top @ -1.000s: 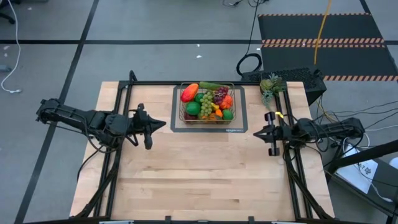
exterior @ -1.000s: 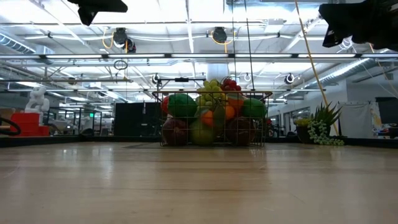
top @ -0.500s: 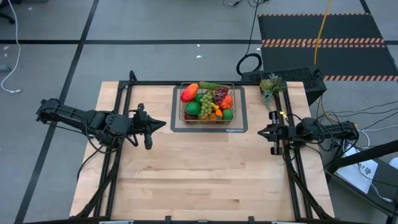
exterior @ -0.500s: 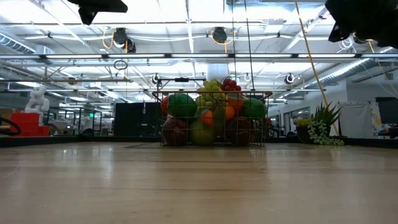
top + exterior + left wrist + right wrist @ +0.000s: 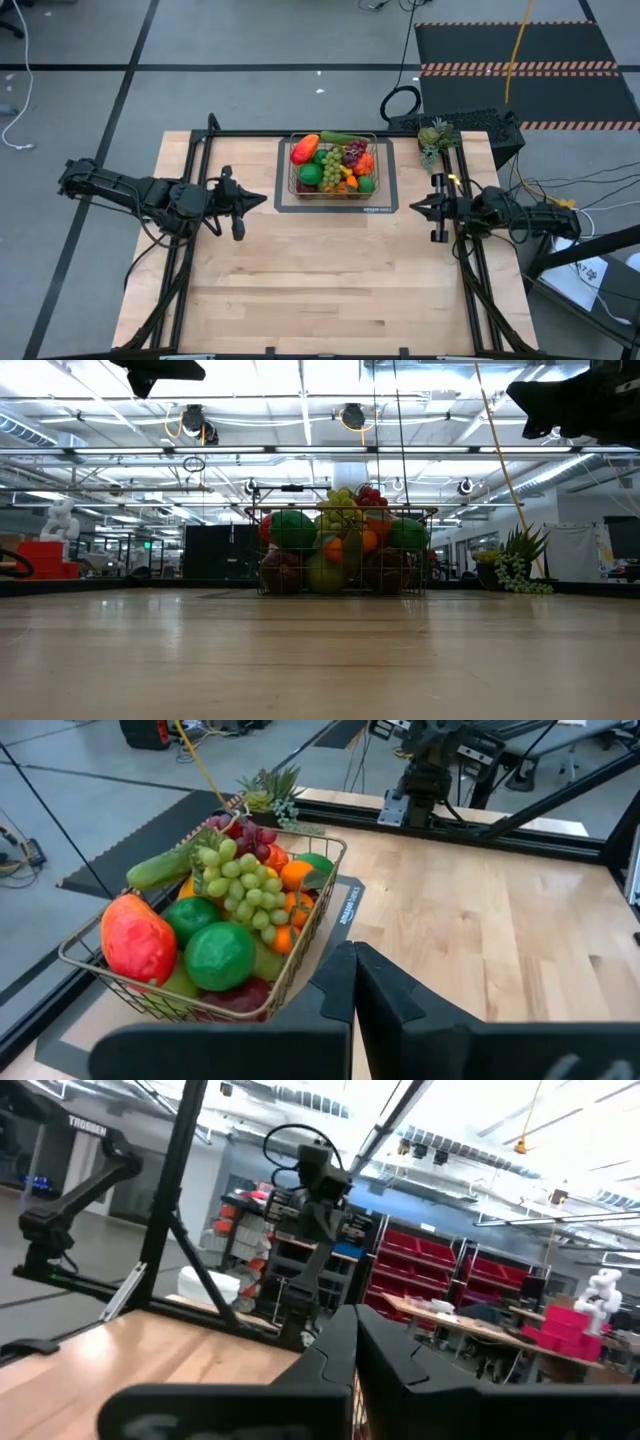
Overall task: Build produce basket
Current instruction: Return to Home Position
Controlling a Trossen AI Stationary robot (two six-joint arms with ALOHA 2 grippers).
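Basket (image 5: 291, 170) sits on a dark mat (image 5: 386, 206), heaped with produce (image 5: 330, 165). Left gripper (image 5: 260, 200) and right gripper (image 5: 416, 208) flank it, well apart — fingers pressed together, empty.

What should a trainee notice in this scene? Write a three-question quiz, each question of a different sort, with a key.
1. True or false: the basket is empty.
2. Where is the spiky green piece?
A. Inside the basket
B. At the far right corner of the table, outside the basket
C. Held in the right claw
3. Fill in: the left claw and the right claw both have their fingers ___ and hold nothing.

Key: 1 false, it is piled with produce; 2 B; 3 shut.
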